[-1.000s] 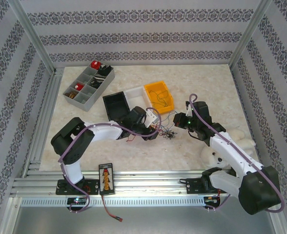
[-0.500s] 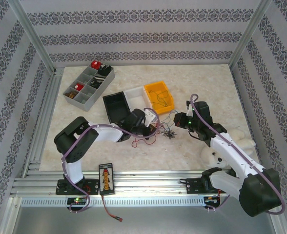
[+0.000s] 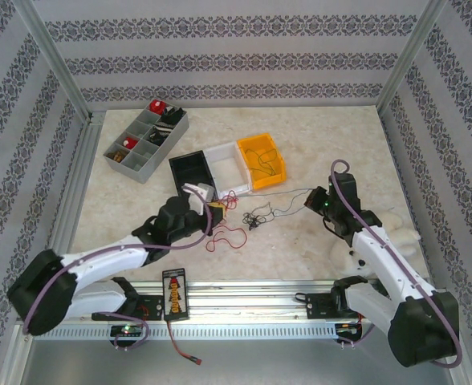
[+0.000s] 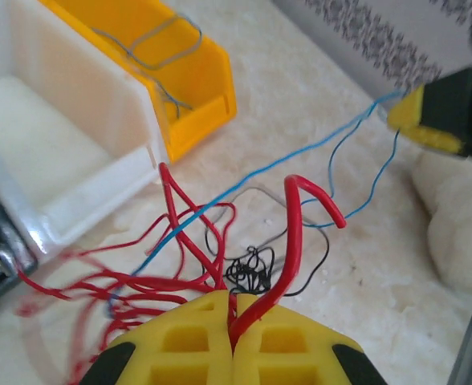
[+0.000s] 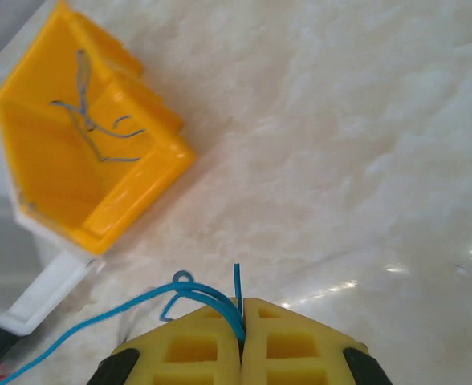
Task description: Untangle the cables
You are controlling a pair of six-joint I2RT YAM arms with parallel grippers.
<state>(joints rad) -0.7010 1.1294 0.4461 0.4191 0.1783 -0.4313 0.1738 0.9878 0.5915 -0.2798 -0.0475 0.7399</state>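
Note:
The cables lie spread between the two arms: red wires [image 3: 229, 234] [image 4: 180, 241], a black knot [image 3: 256, 219] [image 4: 252, 273] and blue wires [image 4: 340, 172] [image 5: 184, 293]. My left gripper [image 3: 217, 208] [image 4: 234, 301] is shut on the red wires, which fan out from its yellow fingers. My right gripper [image 3: 312, 200] [image 5: 242, 309] is shut on the blue wires, which run left toward the tangle. The black knot rests on the table between the red loops and the blue strands.
A yellow bin [image 3: 262, 162] [image 5: 75, 160] holds a few thin wires. Beside it stand a white bin [image 3: 225, 164] [image 4: 51, 136] and a black bin [image 3: 191, 172]. A grey compartment tray [image 3: 146, 143] is at the back left. A white soft toy [image 3: 380, 241] lies near the right arm.
The left arm has drawn back toward the near left, pulling the red wires out of the bunch. The right gripper has moved right with the blue wires, stretching the tangle apart.

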